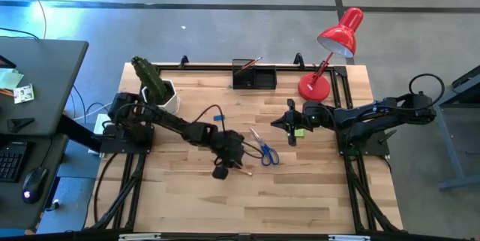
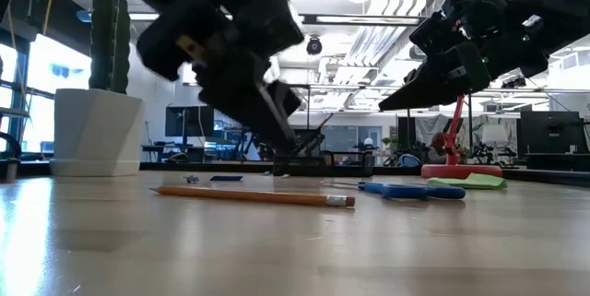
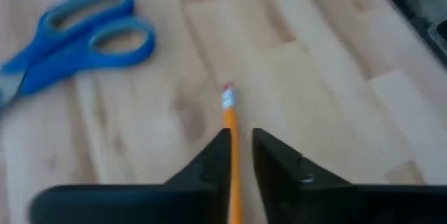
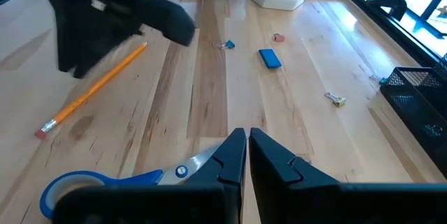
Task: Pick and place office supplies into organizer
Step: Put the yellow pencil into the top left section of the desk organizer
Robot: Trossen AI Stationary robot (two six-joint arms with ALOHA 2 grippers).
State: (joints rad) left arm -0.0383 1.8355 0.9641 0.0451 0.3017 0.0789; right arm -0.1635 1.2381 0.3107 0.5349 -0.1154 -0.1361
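Left claw [image 3: 239, 155]: low over the counter [image 1: 300, 188], fingers slightly apart, above the pencil [image 3: 229, 130] — its long axis runs straight ahead below them
Right claw [image 4: 247, 155]: together, hovering near the scissors [image 4: 105, 182]
Organizer [image 1: 253, 76]: far edge — well apart

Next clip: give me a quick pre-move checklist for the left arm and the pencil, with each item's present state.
1. Left gripper lined up over the pencil: ok.
2. Fingers around the pencil, narrow gap: not ok, they are above it.
3. Pencil lifted off the table: not ok, it lies flat in the low view.
4. Scissors apart from the pencil: ok.
5. Right gripper away from the left one: ok.
6. Organizer free space: ok.
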